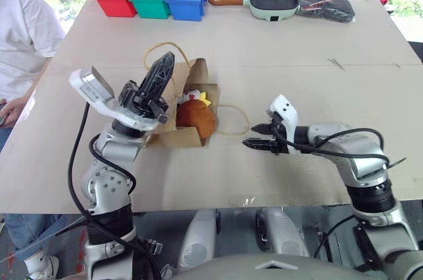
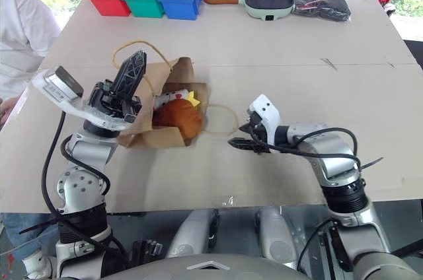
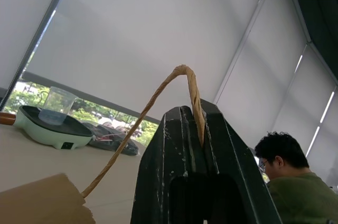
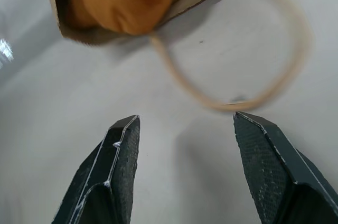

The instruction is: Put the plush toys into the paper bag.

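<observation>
I am lifting one twisted handle (image 3: 158, 94) of the paper bag (image 1: 188, 136) with my left gripper (image 1: 160, 69), its fingers clenched tight on the loop so the mouth of the bag is being held up and open. The bag is lying on its side on the table (image 1: 297, 49), and the orange-brown plush toy (image 1: 195, 118) is sitting in its mouth, with the white, red and yellow toy (image 1: 198, 98) just behind it, deeper in the bag. The bag's other handle (image 1: 232, 119) is lying flat on the table beside the mouth. My right gripper (image 1: 253, 143) is hovering just beside that flat loop, fingers spread apart and grasping nothing.
</observation>
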